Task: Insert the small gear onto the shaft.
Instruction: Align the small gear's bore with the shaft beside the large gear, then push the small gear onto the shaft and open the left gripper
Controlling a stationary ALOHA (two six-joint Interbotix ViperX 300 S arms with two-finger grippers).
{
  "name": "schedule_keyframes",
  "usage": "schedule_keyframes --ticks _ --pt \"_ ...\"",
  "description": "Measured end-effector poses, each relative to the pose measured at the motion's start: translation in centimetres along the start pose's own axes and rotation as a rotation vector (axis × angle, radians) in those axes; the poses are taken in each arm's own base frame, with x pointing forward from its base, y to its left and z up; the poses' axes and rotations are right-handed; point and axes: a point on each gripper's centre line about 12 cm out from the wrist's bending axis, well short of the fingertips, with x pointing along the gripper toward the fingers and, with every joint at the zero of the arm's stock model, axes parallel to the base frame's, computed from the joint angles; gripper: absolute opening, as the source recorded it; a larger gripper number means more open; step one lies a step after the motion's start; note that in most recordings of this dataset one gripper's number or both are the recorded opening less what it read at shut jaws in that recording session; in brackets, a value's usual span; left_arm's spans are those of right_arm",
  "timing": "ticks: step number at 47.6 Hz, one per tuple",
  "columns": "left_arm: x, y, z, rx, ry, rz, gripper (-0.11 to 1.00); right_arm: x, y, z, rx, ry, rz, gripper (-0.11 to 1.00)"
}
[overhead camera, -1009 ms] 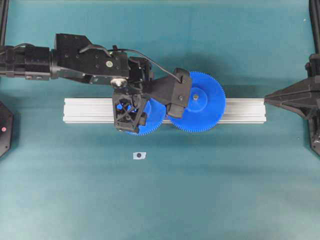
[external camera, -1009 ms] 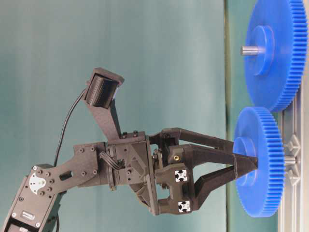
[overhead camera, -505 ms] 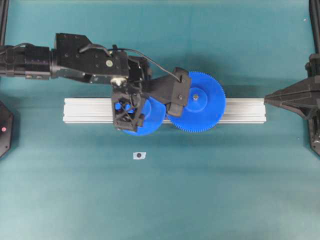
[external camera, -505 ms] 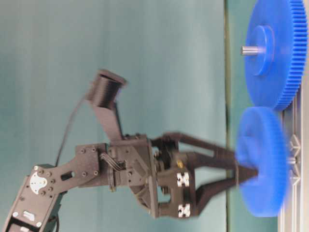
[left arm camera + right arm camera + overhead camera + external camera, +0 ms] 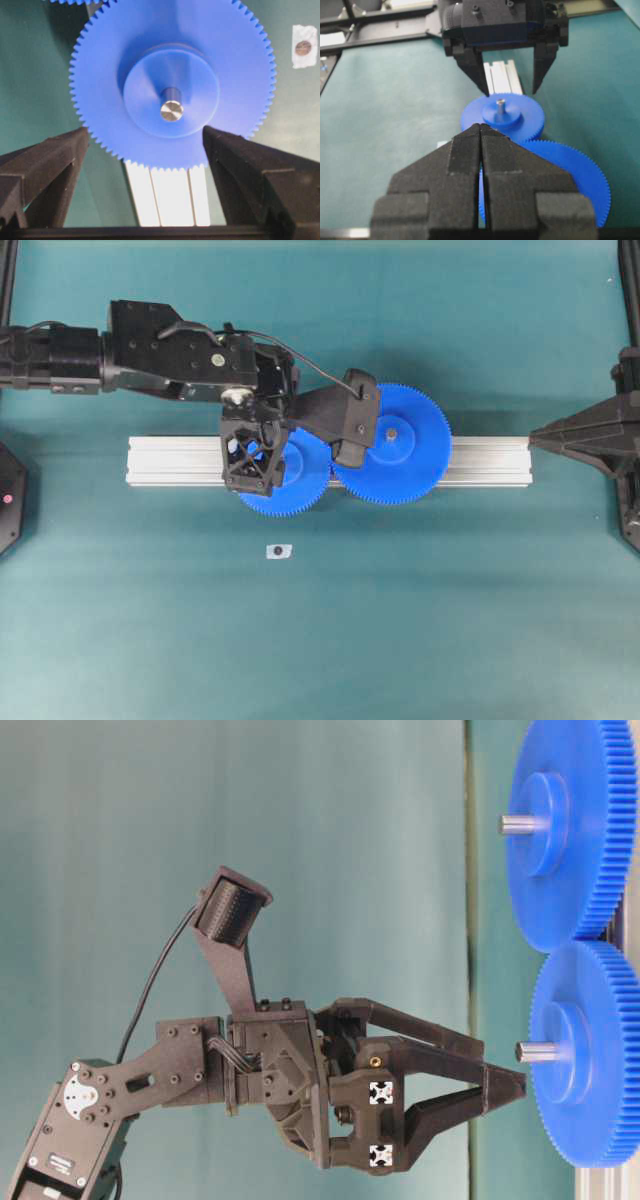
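The small gear sits flat on the shaft, whose grey tip sticks out through the raised hub. Its rim meets the larger blue gear. My left gripper hovers just off the gear's face, open, with nothing between its black fingers. From above, the left gripper covers the gear's left half. My right gripper hangs high above the right end of the rail, shut and empty, its tips pointing at the small gear.
Both gears stand on a silver aluminium rail lying across the green table. A tiny white square with a dark dot lies in front of the rail. The larger gear has its own centre pin.
The small gear has slid down the shaft, so the pin now shows through its hub. My left gripper let go of the hub, opened wider and stayed in place.
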Motion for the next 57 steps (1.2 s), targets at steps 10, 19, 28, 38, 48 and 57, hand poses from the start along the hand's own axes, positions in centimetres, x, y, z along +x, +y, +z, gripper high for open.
schedule_keyframes --ticks 10,19,28,38,48,57 --pt "0.0 -0.1 0.0 0.0 0.0 0.0 0.9 0.0 0.0 -0.1 0.0 0.002 0.0 -0.01" --pt "0.0 0.0 0.0 -0.021 0.0 0.0 0.9 0.0 0.0 0.0 0.002 0.0 0.0 -0.01" --pt "0.0 -0.1 0.0 -0.032 -0.002 0.0 0.9 0.0 0.0 0.0 0.0 0.0 0.0 -0.01" --pt "0.0 -0.1 0.1 -0.04 -0.003 0.001 0.9 0.0 0.0 0.0 0.0 0.0 0.0 -0.01" --pt "-1.0 0.0 0.0 -0.063 -0.025 0.007 0.9 0.0 0.0 -0.1 0.002 0.002 0.0 -0.01" --pt "-2.7 0.0 -0.2 -0.072 -0.052 0.014 0.9 0.0 0.0 0.0 0.001 0.0 0.002 -0.01"
